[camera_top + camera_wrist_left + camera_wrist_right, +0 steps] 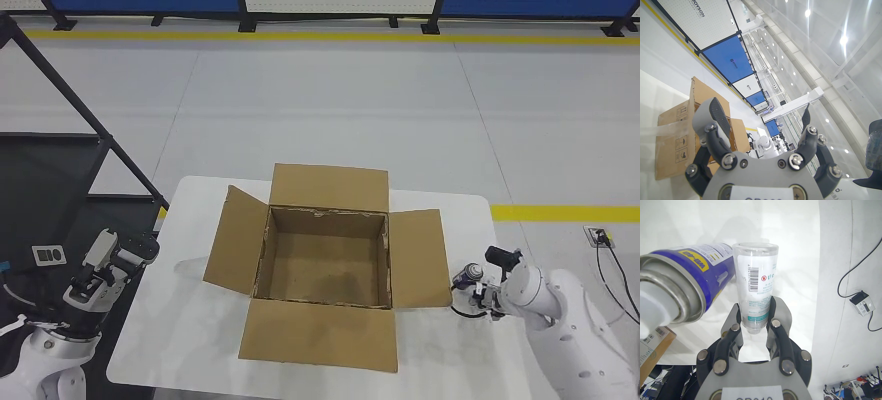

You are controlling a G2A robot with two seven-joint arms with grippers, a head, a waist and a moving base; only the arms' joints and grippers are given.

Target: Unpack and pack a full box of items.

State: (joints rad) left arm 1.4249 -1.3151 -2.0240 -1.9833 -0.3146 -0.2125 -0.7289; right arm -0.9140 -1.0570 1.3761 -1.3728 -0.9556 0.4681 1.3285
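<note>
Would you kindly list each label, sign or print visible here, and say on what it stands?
Cardboard box, side: handling pictograms, upward arrows and an umbrella.
Clear bottle: barcode and fine print, too small to read.
Blue spray can: yellow brand badge, left unquoted; fine print unreadable.
Small carton: barcodes, print too small.
Wall panels: logos, left unquoted.

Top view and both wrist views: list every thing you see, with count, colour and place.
box: one, brown cardboard, flaps open, middle of the table
bottle: one, clear with a white label, in the right gripper
spray can: one, blue and yellow, right beside the bottle
small carton: one, tan, near the spray can
power socket: one, grey with a black cable, on the floor
left gripper: open, beside the box
right gripper: shut on the bottle
</note>
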